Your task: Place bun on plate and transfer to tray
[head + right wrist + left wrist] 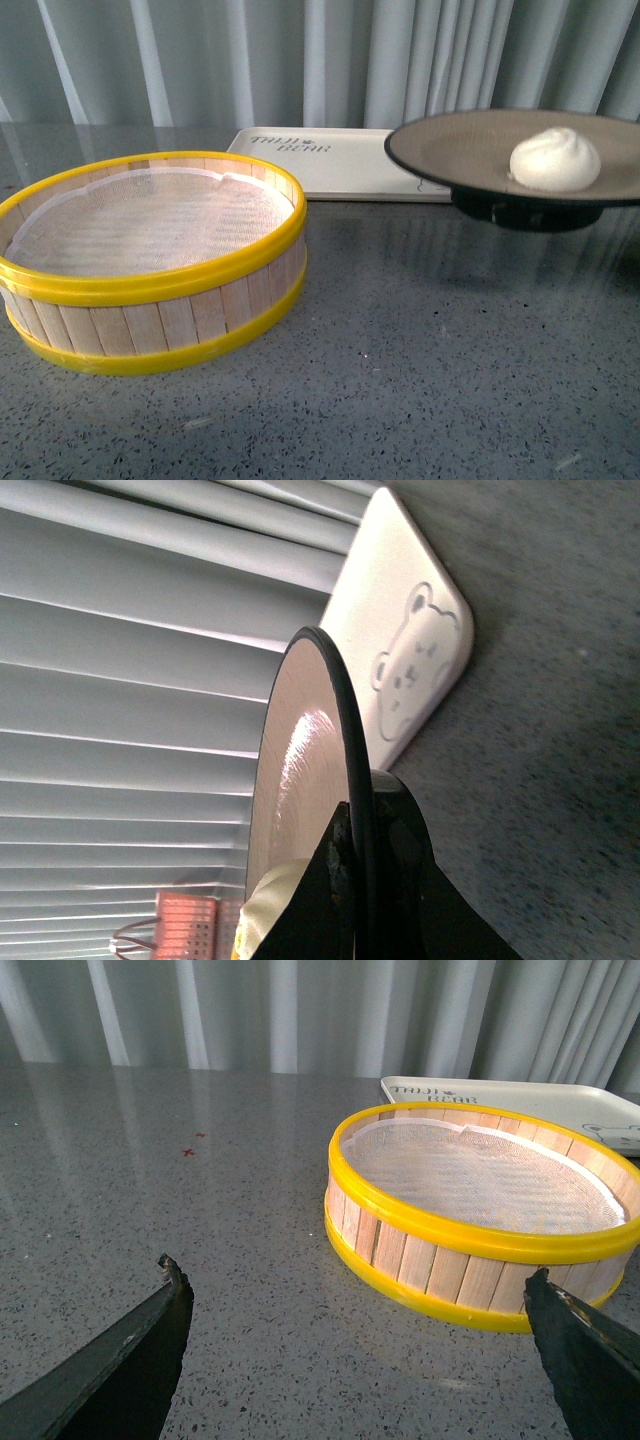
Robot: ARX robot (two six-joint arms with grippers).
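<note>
Steamer basket [150, 260] sat nearest. I logged right gripper [360, 830] clamped on the plate [470, 145] rim, bun [555, 160] aboard, raised; tray [330, 165] lay just beyond, leftward. Left gripper [355, 1272] gaped, empty.

The left gripper [355, 1268], with matte black wedge-shaped fingers [120, 1360], stands wide open. One tip shows at each lower corner of the left wrist view, with nothing between them. It hangs low over the surface, touching nothing.

The right gripper [350, 880] is closed on the edge of a wide, shallow round plate with a beige-brown inside and glossy black rim [290, 780]. One dark finger [310, 920] presses on the plate's inner face and the other lies against its black underside, pinching the rim between them.

Neither arm appears in the front view.
</note>
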